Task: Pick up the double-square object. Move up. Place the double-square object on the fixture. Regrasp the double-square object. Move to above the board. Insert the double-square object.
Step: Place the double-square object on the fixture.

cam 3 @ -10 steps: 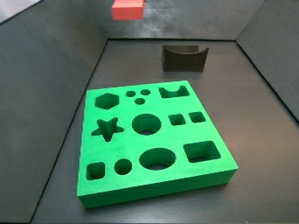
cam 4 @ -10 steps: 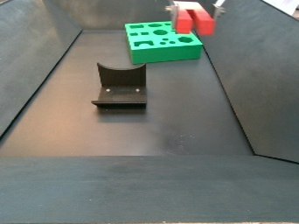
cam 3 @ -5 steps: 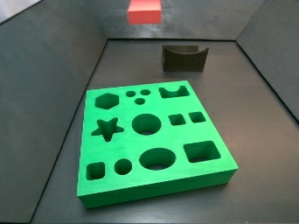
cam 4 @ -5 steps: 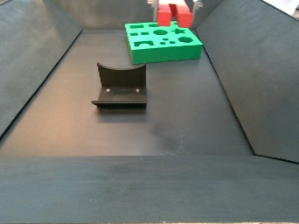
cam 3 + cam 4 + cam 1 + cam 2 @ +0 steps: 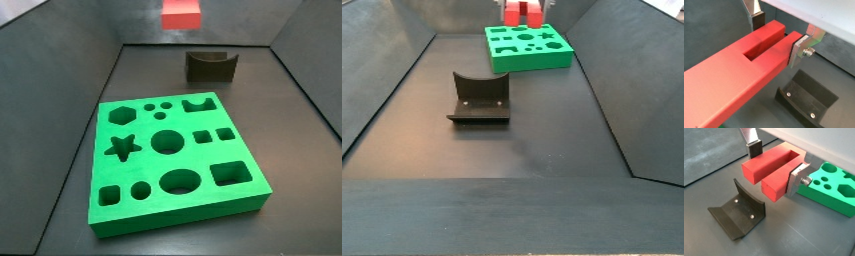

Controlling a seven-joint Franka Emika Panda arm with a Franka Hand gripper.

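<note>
Double-square object (image 5: 771,170): one, clamped in the claw (image 5: 777,163); one board (image 5: 174,160), one fixture (image 5: 478,98) below.

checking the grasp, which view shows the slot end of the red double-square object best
A wrist view: the double-square object points its slot and both prongs at the camera, clamped in the gripper. In a wrist view it shows lengthwise. Both side views catch only a small red piece at the frame's top.
</note>
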